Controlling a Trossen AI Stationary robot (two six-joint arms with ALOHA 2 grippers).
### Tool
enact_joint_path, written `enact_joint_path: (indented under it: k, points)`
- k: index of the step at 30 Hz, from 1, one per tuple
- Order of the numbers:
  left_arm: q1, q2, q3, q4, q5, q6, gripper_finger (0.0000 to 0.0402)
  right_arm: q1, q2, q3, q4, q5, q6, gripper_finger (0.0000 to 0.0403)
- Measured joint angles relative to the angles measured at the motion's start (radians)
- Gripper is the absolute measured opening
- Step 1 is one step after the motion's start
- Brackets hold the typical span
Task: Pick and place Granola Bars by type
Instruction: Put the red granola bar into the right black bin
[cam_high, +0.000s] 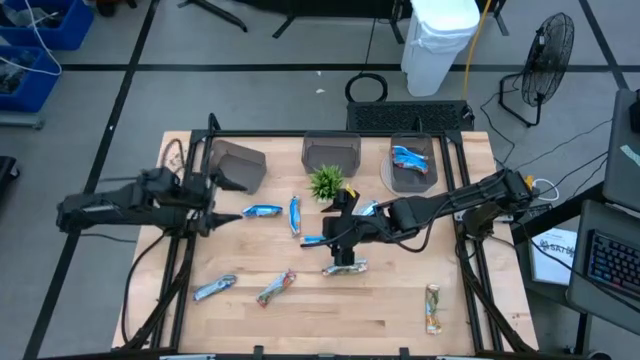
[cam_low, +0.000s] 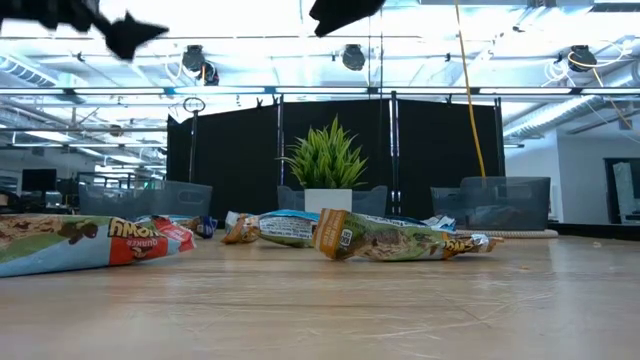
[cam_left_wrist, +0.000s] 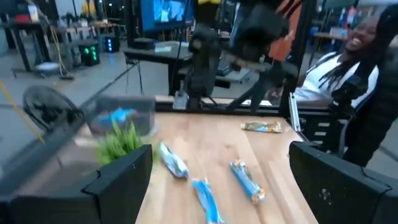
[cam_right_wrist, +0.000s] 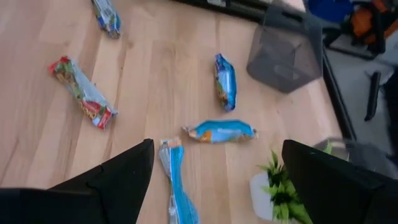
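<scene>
Both arms are hovering over the table (cam_high: 400, 310); left tool (cam_high: 228, 199) and right tool (cam_high: 338, 238) are gaping wide, gripping nothing, above scattered granola bars (cam_high: 263, 211).

- Blue-and-white shiny wrapped bars (cam_high: 262, 211): three in plain view on the open table, left of centre to centre.
- Blue wrappers in the far right bin (cam_high: 409, 158): number cannot be told.
- Silvery wrapped bars (cam_high: 215, 288): two, near left and centre.
- Tan-and-green wrapped bars with red (cam_high: 275, 288): two, near side.
- Grey translucent plastic bins (cam_high: 331, 152): three, along the far edge.
- Small green spiky plant in a white pot (cam_high: 326, 182): one.
- Dark robot arms (cam_high: 110, 205): two.
</scene>
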Motion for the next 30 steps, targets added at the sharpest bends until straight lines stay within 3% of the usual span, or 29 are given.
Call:
enact_joint_path:
  k: [4,7,14,17,23,30]
  points:
    - [-0.046,0.113,0.2,-0.07,-0.005,0.025,0.0374,0.0,0.0,0.0,0.029,0.0,-0.075,0.0345]
    - [-0.072,0.181,0.301,-0.047,0.051,-0.064,0.0374,0.0,0.0,0.0,0.044,0.0,-0.103,0.0345]
    - [-0.102,0.259,0.372,0.255,0.1,-0.494,0.0374,-0.012,0.0,0.0,0.04,0.0,-0.102,0.0345]
    - [-0.112,0.273,0.374,0.288,0.12,-0.515,0.0374,-0.016,0.0,0.0,0.039,-0.001,-0.096,0.0345]
    - [-0.157,0.315,0.373,-0.054,0.05,-0.569,0.0374,-0.026,-0.012,0.0,0.025,-0.003,-0.097,0.0345]
    - [-0.255,0.421,0.372,-0.383,-0.005,-0.811,0.0374,-0.039,-0.058,0.0,-0.004,-0.001,-0.099,0.0345]
